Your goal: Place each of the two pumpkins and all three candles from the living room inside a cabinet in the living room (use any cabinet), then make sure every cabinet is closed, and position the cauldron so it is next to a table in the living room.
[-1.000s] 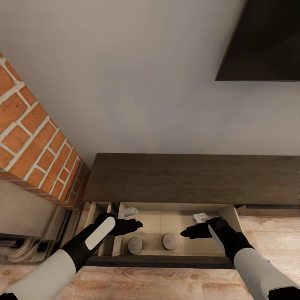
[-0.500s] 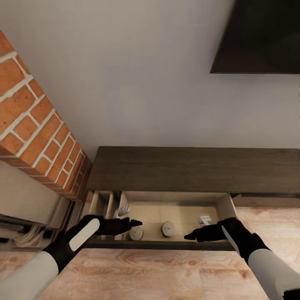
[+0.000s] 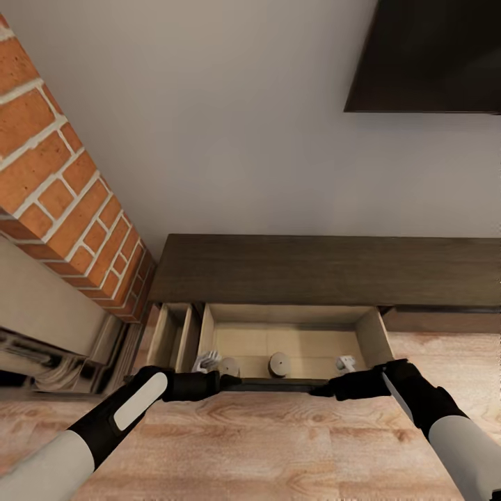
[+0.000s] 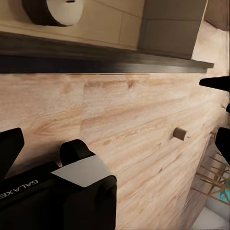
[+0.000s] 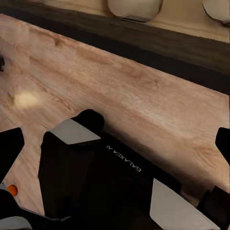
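Even, diffuse render lighting, moderately bright, no hard shadows. Wall (image 3: 243, 139) grades slightly darker toward the cabinet (image 3: 327, 271); drawer interior (image 3: 292, 344) evenly lit with a soft shade under its front edge. Faint bright glare patch on the floor (image 5: 26, 99) in right wrist view. Textures soft, compression blur, wide-angle stretch at edges.

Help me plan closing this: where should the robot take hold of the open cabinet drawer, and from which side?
Best not pinched: the cabinet drawer has a flat, handle-less dark front edge. Come from the room side and press on that edge with both end effectors, left and right, which sit near its two ends. Even pressure should keep it from skewing.
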